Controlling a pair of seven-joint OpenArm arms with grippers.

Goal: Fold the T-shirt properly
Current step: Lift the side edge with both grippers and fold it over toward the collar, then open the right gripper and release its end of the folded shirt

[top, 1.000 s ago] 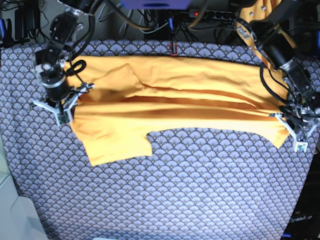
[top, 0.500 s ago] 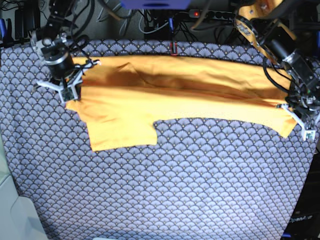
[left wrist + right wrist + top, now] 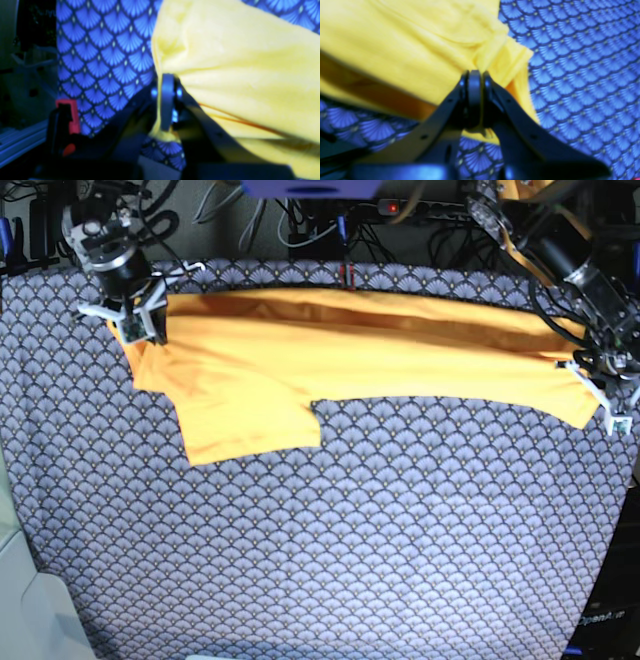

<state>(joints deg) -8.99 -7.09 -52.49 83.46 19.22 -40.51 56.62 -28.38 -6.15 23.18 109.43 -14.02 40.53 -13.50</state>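
Stretching along the far edge of the table, the yellow-orange T-shirt (image 3: 340,360) lies folded lengthwise into a long band on the blue-grey fan-patterned tablecloth (image 3: 330,550), with a darker crease running its length near the upper edge. One short sleeve (image 3: 245,430) sticks out toward the near side, flat on the cloth, close to the band's end at the table's far left corner in the base view. The fabric is plain, with no print, and its surface looks smooth apart from soft ripples at both ends. The right gripper (image 3: 140,330) sits at that far left corner, its jaws pressed together on a bunched corner of the shirt, as the right wrist view shows. The left gripper (image 3: 600,395) is at the opposite end, by the table's right edge, jaws likewise clamped on a pinch of shirt fabric. A red clamp (image 3: 66,117) grips the tablecloth's edge in the left wrist view.
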